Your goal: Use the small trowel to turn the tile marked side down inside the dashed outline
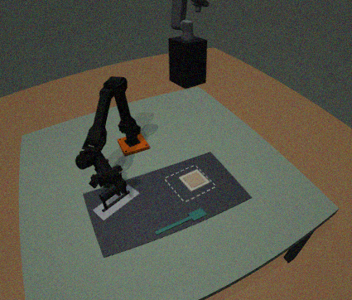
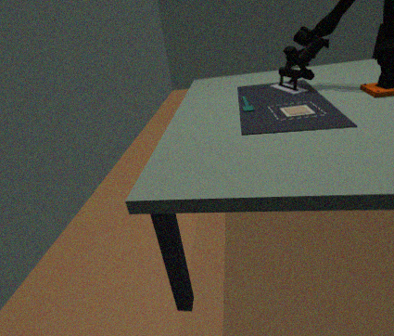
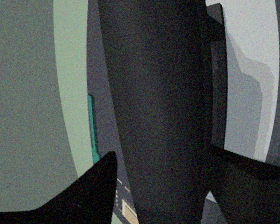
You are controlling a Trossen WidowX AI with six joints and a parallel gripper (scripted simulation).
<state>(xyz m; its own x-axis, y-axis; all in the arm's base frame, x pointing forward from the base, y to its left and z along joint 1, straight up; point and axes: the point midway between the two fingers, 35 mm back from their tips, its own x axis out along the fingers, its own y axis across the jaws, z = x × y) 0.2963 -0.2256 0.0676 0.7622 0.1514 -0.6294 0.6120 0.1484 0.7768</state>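
Note:
The trowel, a pale flat plate (image 1: 102,214) (image 2: 300,91) (image 3: 253,30) with a raised black handle (image 3: 156,100), rests at the mat's left end in the top view. My gripper (image 1: 113,192) (image 2: 291,74) (image 3: 154,152) is open around the handle; in the wrist view a gap shows between the left finger and the handle. The tile (image 1: 194,180) (image 2: 298,110) (image 3: 130,212) lies flat inside the dashed outline (image 1: 175,191) (image 2: 273,112), apart from the trowel. Its upper face is tan with a cream border; no other mark can be made out.
A teal spatula (image 1: 179,224) (image 2: 247,106) (image 3: 93,125) lies on the dark mat (image 1: 150,195) (image 2: 256,125) near its front edge. The arm's orange base (image 1: 125,150) (image 2: 378,92) is behind the mat. A black pedestal (image 1: 187,62) with another arm stands beyond the table.

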